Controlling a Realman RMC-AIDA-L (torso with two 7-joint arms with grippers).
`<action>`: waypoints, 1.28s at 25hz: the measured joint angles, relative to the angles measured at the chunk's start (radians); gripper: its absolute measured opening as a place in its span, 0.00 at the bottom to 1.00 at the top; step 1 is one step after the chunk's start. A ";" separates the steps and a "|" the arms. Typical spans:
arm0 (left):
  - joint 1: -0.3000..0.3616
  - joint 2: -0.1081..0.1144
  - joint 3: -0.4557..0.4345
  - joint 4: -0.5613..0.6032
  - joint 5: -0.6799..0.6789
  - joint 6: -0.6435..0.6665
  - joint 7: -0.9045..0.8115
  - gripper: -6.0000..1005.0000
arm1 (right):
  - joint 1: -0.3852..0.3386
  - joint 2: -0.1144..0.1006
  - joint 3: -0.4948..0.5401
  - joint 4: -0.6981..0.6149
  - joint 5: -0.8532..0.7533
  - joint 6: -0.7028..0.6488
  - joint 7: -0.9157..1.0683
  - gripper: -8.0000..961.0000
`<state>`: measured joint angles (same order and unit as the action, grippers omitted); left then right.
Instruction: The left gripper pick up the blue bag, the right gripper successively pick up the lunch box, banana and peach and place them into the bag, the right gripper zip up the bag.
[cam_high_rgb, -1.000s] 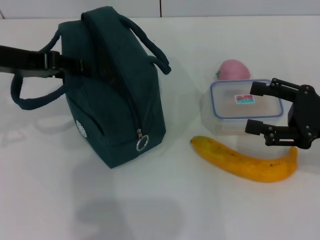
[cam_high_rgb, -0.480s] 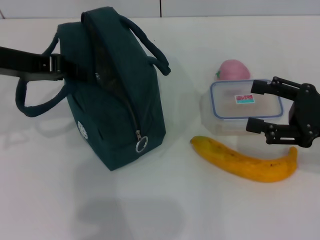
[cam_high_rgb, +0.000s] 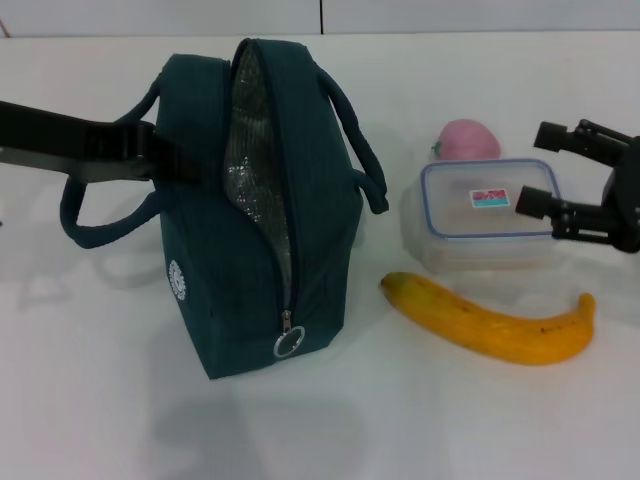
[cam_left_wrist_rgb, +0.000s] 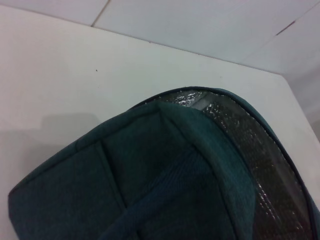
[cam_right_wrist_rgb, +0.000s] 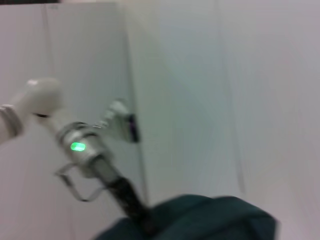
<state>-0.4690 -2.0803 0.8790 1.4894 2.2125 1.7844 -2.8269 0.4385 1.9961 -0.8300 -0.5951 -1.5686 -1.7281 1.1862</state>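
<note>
yellow-orange and speckled, one banana (cam_high_rgb: 492, 323) lies nearest on the white table (cam_high_rgb: 90, 400), curved, with its stem end towards the one blue bag (cam_high_rgb: 262, 210). just behind it sits one lunch box (cam_high_rgb: 480, 215), clear with a blue-rimmed lid, and one pink peach (cam_high_rgb: 468, 140) rests just behind that box. the bag stands upright left of them, its top unzipped so the silver foil lining (cam_high_rgb: 246, 160) shows, the ring zipper pull (cam_high_rgb: 288, 343) hanging low on its near end; two loop handles flank the opening.

two grippers are in view. the right gripper (cam_high_rgb: 545, 167) hovers at the lunch box's right end, its fingers spread wide and holding nothing. the left gripper (cam_high_rgb: 170, 160) reaches in from the left to the bag's upper left side; it is nearly shut.
</note>
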 joint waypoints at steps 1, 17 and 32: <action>0.000 0.001 0.000 -0.001 -0.003 0.003 -0.002 0.06 | -0.002 0.000 0.005 0.000 0.001 0.026 0.013 0.91; -0.032 -0.001 -0.007 -0.052 -0.009 -0.001 0.014 0.05 | -0.010 -0.033 0.232 0.254 0.003 0.342 0.212 0.91; -0.053 0.002 -0.012 -0.089 -0.058 -0.018 0.037 0.05 | 0.054 0.005 0.220 0.402 -0.006 0.492 0.349 0.91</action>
<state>-0.5217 -2.0783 0.8667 1.4003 2.1547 1.7662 -2.7902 0.4925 2.0013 -0.6100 -0.1932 -1.5744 -1.2360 1.5348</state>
